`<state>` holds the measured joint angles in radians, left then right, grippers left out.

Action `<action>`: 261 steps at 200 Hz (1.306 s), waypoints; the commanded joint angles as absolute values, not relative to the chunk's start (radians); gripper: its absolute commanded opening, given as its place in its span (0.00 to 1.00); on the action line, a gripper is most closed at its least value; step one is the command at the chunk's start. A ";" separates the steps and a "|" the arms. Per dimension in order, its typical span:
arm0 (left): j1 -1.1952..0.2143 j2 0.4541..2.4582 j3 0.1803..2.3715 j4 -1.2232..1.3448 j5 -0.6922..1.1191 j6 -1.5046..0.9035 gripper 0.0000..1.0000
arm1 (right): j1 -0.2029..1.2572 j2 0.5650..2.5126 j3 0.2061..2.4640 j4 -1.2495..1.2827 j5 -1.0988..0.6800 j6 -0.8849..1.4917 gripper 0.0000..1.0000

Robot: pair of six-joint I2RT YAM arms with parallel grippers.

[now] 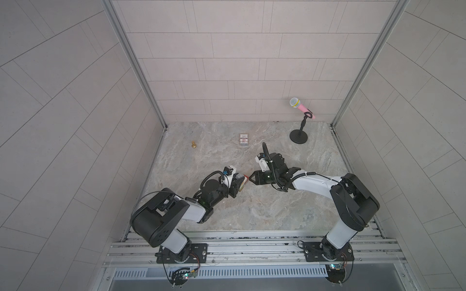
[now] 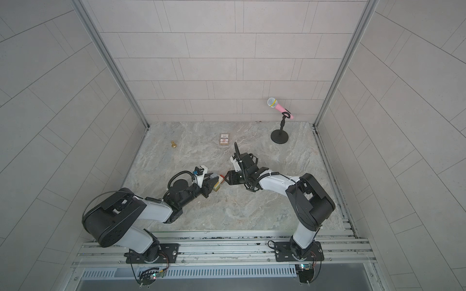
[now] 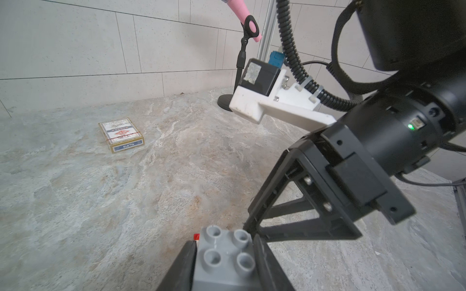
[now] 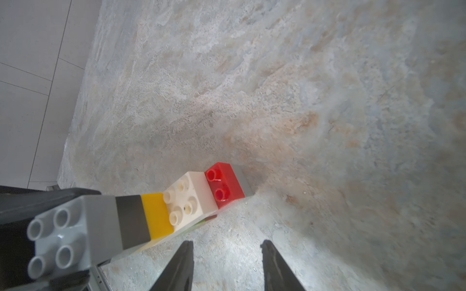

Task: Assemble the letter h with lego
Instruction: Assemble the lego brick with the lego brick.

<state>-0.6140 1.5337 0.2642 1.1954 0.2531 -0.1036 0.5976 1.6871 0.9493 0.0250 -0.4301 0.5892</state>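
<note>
Currently one letter h, left tool clamping it; right tool parted, empty.

Left tool clamped, right tool parted

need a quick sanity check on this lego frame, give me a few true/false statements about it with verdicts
1. The left gripper is shut on the top grey brick. True.
2. The right gripper holds the red brick. False: its jaws stand open with nothing between them, and the red brick is clear of them.
3. The yellow brick sits between the black brick and the white brick. True.
4. The pink microphone lies flat on the table. False: it is clipped in a stand.
5. The card box lies on the table, apart from both arms. True.
</note>
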 commanded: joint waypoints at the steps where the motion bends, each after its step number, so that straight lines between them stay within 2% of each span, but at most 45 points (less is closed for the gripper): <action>1: -0.617 1.529 0.235 1.177 0.245 -0.095 0.08 | 0.602 1.725 0.980 0.054 -0.443 0.607 0.46; 38: -0.616 1.531 0.205 1.195 0.212 -0.100 0.16 | 0.599 1.721 0.969 0.084 -0.473 0.614 0.46; 101: -0.617 1.509 0.193 1.194 0.205 -0.110 0.21 | 0.570 1.672 0.872 0.365 -0.693 0.743 0.53; 128: -0.617 1.503 0.186 1.208 0.211 -0.113 0.23 | 0.518 1.693 0.856 0.417 -0.701 0.849 0.48; 146: -0.617 1.511 0.184 1.221 0.217 -0.114 0.24 | 0.516 1.758 0.913 0.410 -0.788 0.902 0.46; 174: -0.617 1.541 0.167 1.290 0.214 -0.119 0.25 | 0.534 1.848 0.921 0.654 -0.921 1.067 0.45; 205: -0.617 1.566 0.164 1.324 0.216 -0.126 0.27 | 0.585 1.847 0.975 0.513 -0.937 0.989 0.44; 261: -0.616 1.570 0.164 1.325 0.214 -0.126 0.30 | 0.589 1.859 0.959 0.615 -0.971 1.080 0.42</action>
